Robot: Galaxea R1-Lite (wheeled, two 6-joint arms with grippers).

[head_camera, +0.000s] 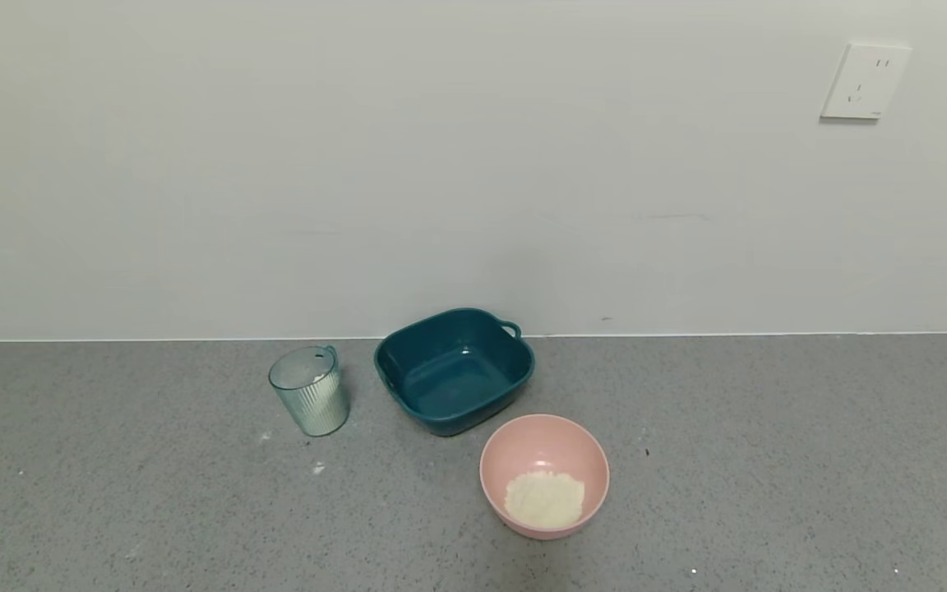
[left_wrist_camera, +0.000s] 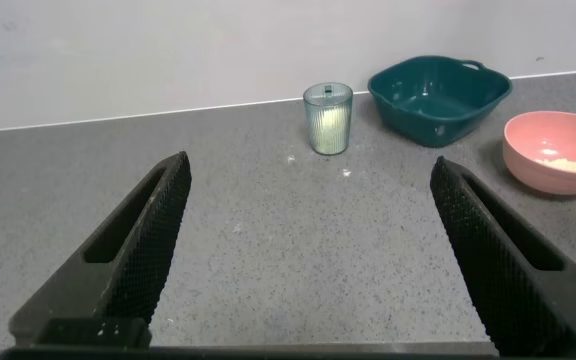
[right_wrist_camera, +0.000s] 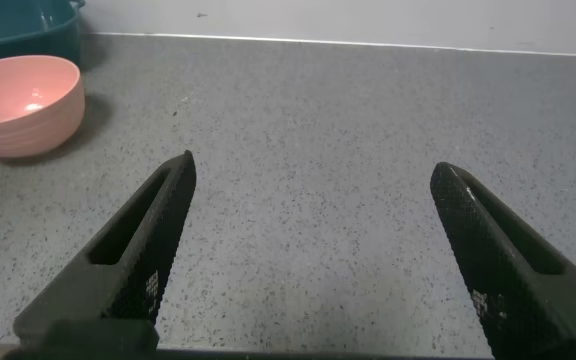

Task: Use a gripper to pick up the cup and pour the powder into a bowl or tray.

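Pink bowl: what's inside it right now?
A small heap of cream powder lies at the bottom of the pink bowl. The bowl's floor under the heap is covered.

The head camera looks forward and down at a grey counter [head_camera: 769, 460] against a white wall [head_camera: 473, 164]. Each wrist camera sits low, looking out between its gripper's spread fingers. All three views share the pink bowl [head_camera: 545, 475] and teal tray [head_camera: 455, 370].

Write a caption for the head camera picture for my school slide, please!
A ribbed cup stands left of a teal tray, and powder sits in the pink bowl.
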